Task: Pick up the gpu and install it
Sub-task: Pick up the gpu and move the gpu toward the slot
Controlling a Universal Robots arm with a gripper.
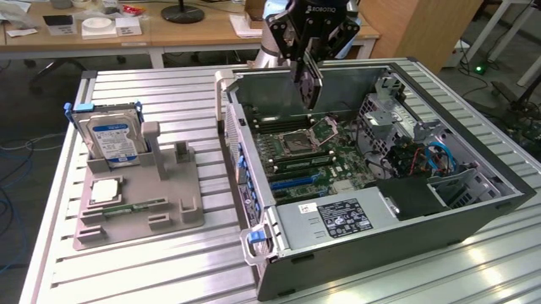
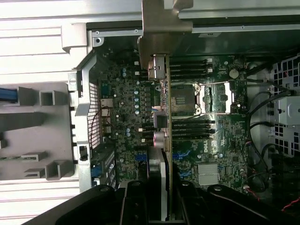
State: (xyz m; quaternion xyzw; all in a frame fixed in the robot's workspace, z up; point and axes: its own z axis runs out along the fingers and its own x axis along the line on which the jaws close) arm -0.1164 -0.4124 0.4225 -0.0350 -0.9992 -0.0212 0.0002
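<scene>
My gripper (image 1: 310, 58) hangs over the open computer case (image 1: 473, 209), shut on the gpu (image 1: 310, 85). The card hangs on edge with its long side pointing down, above the motherboard (image 1: 317, 158) near the case's far wall and clear of the board. In the wrist view the gpu (image 2: 162, 136) runs edge-on away from my gripper (image 2: 159, 204), its silver bracket (image 2: 161, 33) at the far end and the CPU socket (image 2: 187, 101) beside its line. Blue expansion slots (image 1: 292, 183) lie on the board nearer the case's front.
To the exterior view's left, a grey holder tray (image 1: 169, 190) carries a silver hard drive (image 1: 114, 140) with a blue-white label, a CPU chip (image 1: 103, 190) and a narrow green memory stick (image 1: 133, 207). Cables (image 1: 431, 158) and a drive cage (image 1: 389, 111) fill the case's right side.
</scene>
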